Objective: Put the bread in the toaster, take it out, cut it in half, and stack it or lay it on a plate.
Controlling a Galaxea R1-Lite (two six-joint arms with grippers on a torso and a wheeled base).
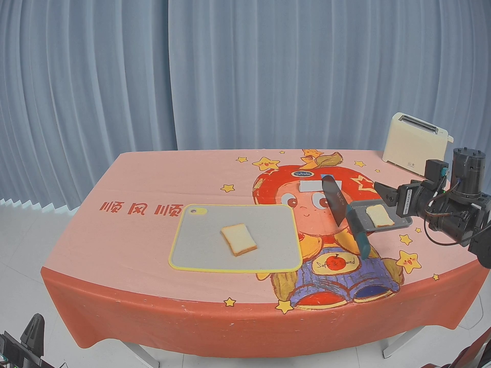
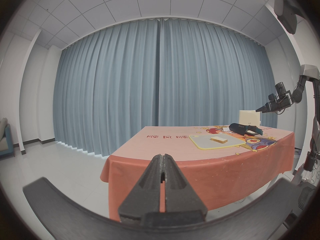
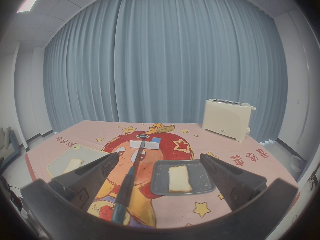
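On the pink cartoon tablecloth (image 1: 153,185), one pale, tan-crusted bread half (image 1: 238,238) lies mid-frame on the grey cutting board (image 1: 204,251), the second half (image 1: 380,215) on the grey plate (image 1: 404,223) right of centre, facing the wide-spread right gripper (image 3: 158,155); the left gripper (image 2: 163,157) is pinched together.

- Left pincer (image 2: 163,160): fingers pressed together, low and well short of the counter.
- Counter (image 2: 160,148): beyond the pincer, draped in orange cloth.
- Cutting board (image 2: 200,141): on the counter, far past the pincer tips, carrying a bread slice (image 2: 219,139).
- Toaster (image 2: 249,118): farthest from the pincer, behind the knife (image 2: 245,129).
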